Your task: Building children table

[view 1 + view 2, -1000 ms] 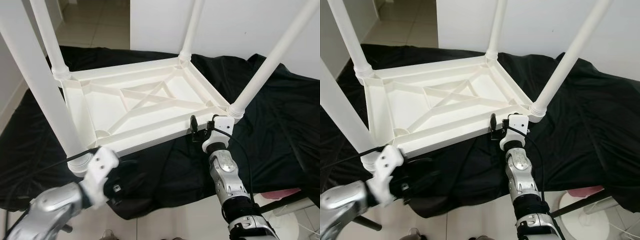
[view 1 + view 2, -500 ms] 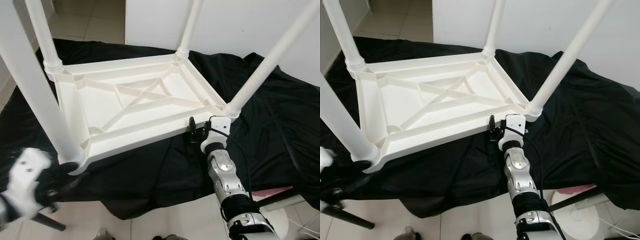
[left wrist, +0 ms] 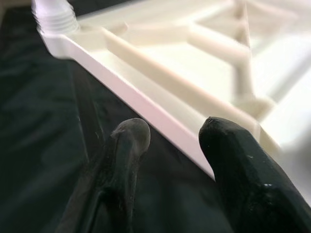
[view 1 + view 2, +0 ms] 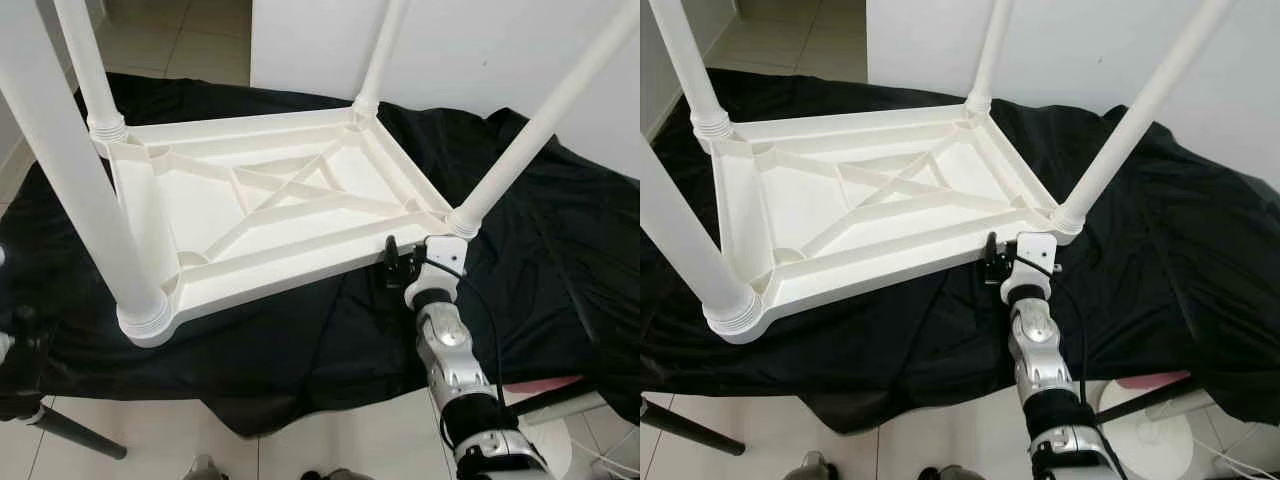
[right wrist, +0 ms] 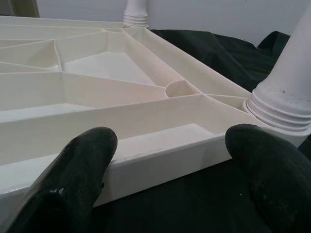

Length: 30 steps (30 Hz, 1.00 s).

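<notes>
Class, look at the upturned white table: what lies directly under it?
The table rests on a black cloth spread beneath it. Whatever supports the cloth is covered and cannot be seen.

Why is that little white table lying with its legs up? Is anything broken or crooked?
Nothing looks broken. The white table lies upside down on the black cloth, all four legs seated in its corners and pointing up. The right gripper sits open at its near edge; the left gripper, also open, is beside the rim.

I'm looking down on a black cloth [image 4: 560, 250] spread wide over a low surface. White wall [image 4: 470, 50] behind it, pale tiled floor [image 4: 190, 40] at the far left and again below [image 4: 330, 450], evenly lit.
</notes>
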{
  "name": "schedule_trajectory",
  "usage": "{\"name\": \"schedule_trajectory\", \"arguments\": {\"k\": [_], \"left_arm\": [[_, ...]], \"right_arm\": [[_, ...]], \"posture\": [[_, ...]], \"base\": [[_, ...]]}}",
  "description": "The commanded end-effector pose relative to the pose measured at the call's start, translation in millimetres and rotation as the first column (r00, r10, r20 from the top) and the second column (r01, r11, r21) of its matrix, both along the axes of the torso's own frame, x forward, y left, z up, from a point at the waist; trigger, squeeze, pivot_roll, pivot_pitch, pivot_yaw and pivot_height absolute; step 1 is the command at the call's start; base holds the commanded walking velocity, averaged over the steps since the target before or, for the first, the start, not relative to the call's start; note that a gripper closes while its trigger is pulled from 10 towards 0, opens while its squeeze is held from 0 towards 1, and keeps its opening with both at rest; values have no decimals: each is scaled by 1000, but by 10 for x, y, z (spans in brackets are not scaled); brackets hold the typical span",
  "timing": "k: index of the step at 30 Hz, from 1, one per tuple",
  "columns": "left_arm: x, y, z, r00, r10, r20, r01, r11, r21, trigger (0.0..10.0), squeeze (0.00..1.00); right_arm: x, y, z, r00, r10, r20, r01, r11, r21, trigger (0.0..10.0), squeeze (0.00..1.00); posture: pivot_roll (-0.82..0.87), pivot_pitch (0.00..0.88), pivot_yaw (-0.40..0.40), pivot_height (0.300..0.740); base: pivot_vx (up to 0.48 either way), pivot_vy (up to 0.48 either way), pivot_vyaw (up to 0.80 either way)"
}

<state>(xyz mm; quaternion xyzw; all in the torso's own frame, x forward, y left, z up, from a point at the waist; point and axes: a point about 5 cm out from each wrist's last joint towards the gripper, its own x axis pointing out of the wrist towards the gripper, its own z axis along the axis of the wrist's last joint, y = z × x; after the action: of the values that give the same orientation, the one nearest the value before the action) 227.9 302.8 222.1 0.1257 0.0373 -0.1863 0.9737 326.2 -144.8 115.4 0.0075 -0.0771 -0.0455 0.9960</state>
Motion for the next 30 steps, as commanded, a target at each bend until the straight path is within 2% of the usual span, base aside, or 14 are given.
{"name": "schedule_trajectory", "arguments": {"k": [1, 4, 6, 7, 8, 9, 10, 14, 17, 22, 24, 25, 27, 30], "left_arm": [[55, 16, -60, 999, 54, 6, -54, 999, -9, 10000, 0], [107, 29, -59, 997, 72, 16, -71, 997, -26, 10000, 0], [319, -50, -39, 996, 67, 63, -63, 996, -63, 10000, 0], [319, -50, -39, 996, 67, 63, -63, 996, -63, 10000, 0], [411, -112, -20, 995, 48, 84, -42, 996, -73, 10000, 0], [411, -112, -20, 995, 48, 84, -42, 996, -73, 10000, 0], [551, -262, -29, 995, -6, 97, 15, 996, -92, 10000, 0], [594, -341, -65, 995, -40, 89, 49, 994, -100, 10000, 0], [614, -469, -147, 992, -99, 77, 108, 986, -124, 10000, 0], [620, -607, -235, 987, -147, 68, 156, 977, -147, 10000, 0], [614, -726, -297, 981, -185, 65, 194, 964, -179, 10000, 0], [614, -726, -297, 981, -185, 65, 194, 964, -179, 10000, 0], [567, -860, -368, 971, -231, 56, 237, 951, -198, 10000, 0], [538, -929, -413, 969, -241, 50, 246, 945, -218, 10000, 0]], "right_arm": [[-52, -39, -129, 998, -21, -52, 20, 1000, -7, 10000, 0], [-52, -37, -132, 998, -22, -53, 22, 1000, -4, 10000, 0], [-57, -62, -122, 998, -42, -47, 42, 999, 4, 10000, 0], [-57, -62, -122, 998, -42, -47, 42, 999, 4, 10000, 0], [-69, -78, -120, 998, -55, -43, 56, 998, 7, 10000, 0], [-69, -78, -120, 998, -55, -43, 56, 998, 7, 10000, 0], [-117, -128, -130, 996, -85, -32, 86, 996, 36, 10000, 0], [-143, -161, -147, 994, -107, -34, 108, 993, 44, 10000, 0], [-179, -231, -187, 986, -158, -56, 162, 985, 61, 10000, 0], [-197, -250, -226, 983, -172, -71, 176, 982, 63, 10000, 0], [-177, -235, -248, 984, -159, -85, 165, 984, 65, 10000, 0], [-177, -235, -248, 984, -159, -85, 165, 984, 65, 10000, 0], [-99, -238, -250, 986, -131, -104, 138, 989, 62, 10000, 0], [-38, -242, -249, 987, -108, -120, 115, 992, 52, 10000, 0]], "posture": [[160, 128, -149, 740], [160, 128, -149, 740], [141, 126, -132, 740], [141, 126, -132, 740], [132, 124, -125, 740], [132, 124, -125, 740], [122, 122, -114, 740], [116, 123, -110, 740], [101, 121, -96, 740], [102, 122, -97, 740], [112, 123, -104, 740], [112, 123, -104, 740], [125, 123, -111, 740], [129, 121, -113, 740]], "base": [[0, 0, 0], [0, 0, 0], [0, 0, 0], [0, 0, 0], [0, 0, 0], [0, 0, 0], [0, 0, 0], [0, 0, 0], [0, 0, 0], [0, 0, 0], [0, 0, 0], [0, 0, 0], [0, 0, 0], [0, 0, 0]]}}
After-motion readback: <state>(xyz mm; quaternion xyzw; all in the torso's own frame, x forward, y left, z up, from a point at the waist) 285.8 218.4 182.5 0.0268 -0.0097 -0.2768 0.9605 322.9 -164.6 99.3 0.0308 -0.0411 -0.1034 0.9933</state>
